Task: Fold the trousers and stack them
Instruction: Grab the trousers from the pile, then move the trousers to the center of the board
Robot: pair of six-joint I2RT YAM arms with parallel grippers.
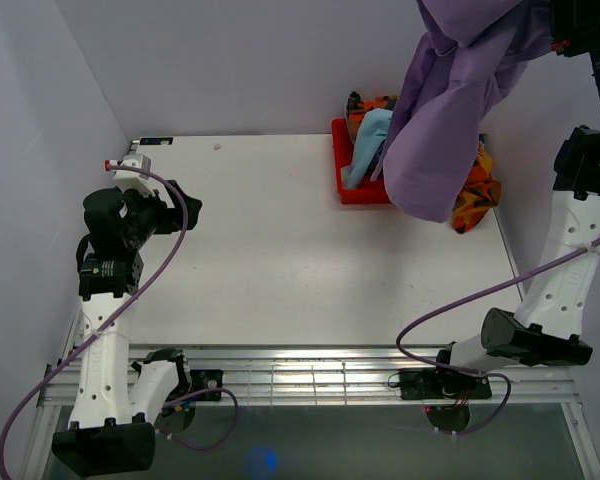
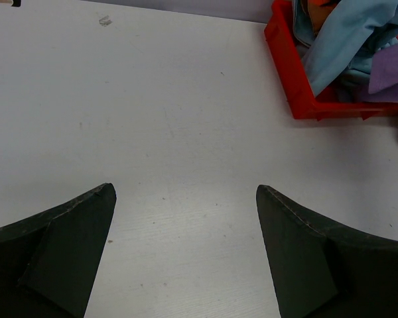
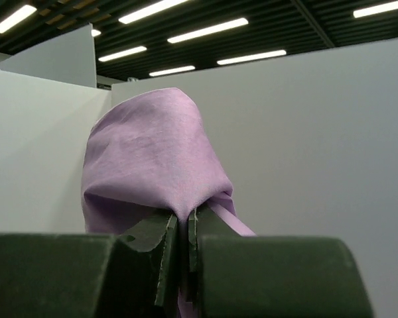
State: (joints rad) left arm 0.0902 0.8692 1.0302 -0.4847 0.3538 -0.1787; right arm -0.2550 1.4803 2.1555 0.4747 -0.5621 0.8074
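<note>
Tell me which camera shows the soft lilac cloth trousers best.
The top external view: most of the lilac trousers hangs from the right claw over the red plastic bin. The right wrist shows only a pinched bunch; the left wrist just a purple corner.

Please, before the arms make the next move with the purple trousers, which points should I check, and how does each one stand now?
1. Grip: right tool shut on the trousers: ok.
2. Other arm: left tool open, holding nothing: ok.
3. Snag: lower end of trousers free of red bin and blue cloth: cannot tell.
4. Room: bare table before the left tool: ok.
5. Shape: trousers spread flat for folding: not ok, they hang bunched.
</note>
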